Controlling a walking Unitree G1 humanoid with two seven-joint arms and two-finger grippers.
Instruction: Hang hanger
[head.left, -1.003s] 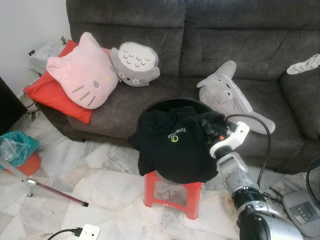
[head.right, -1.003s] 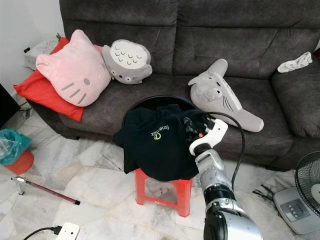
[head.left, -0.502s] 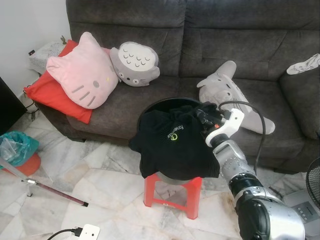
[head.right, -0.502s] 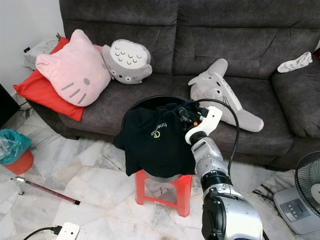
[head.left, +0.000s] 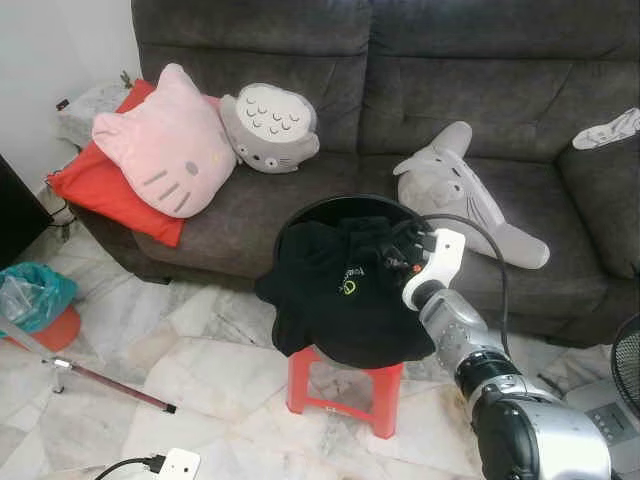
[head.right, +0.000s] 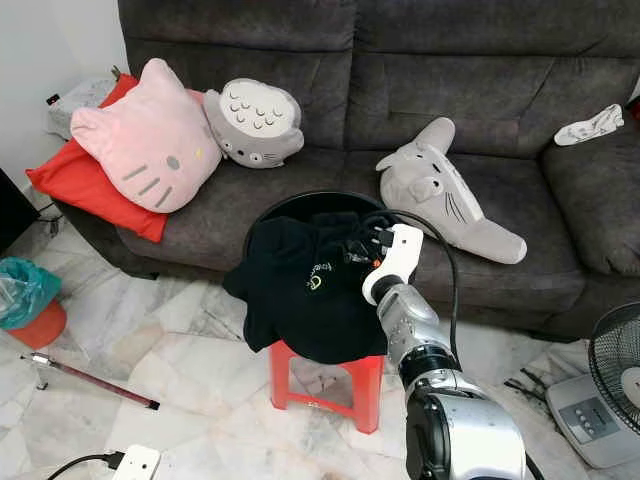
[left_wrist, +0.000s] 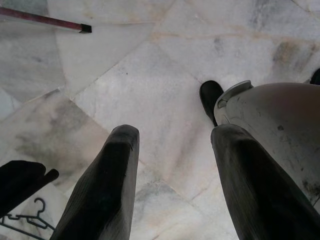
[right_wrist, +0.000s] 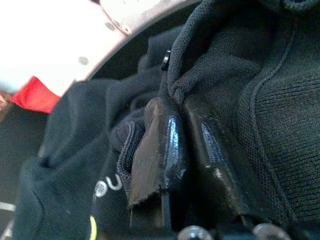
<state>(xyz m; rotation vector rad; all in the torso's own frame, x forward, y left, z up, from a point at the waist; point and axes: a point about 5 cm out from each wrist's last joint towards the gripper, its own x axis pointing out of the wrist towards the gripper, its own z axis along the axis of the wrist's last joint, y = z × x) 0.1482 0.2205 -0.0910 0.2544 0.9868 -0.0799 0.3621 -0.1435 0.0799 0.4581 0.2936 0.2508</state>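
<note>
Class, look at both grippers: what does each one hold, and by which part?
The right gripper is shut on a fold of the black T-shirt near its collar, atop the red stool. The left gripper is open over the floor, holding nothing.

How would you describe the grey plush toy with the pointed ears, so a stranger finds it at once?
Look at the dark grey sofa. On its seat, right of the middle, a light grey plush toy lies alone. Unlike the round grey cushion beside the pink cat cushion, it has whiskers and long ears.
</note>
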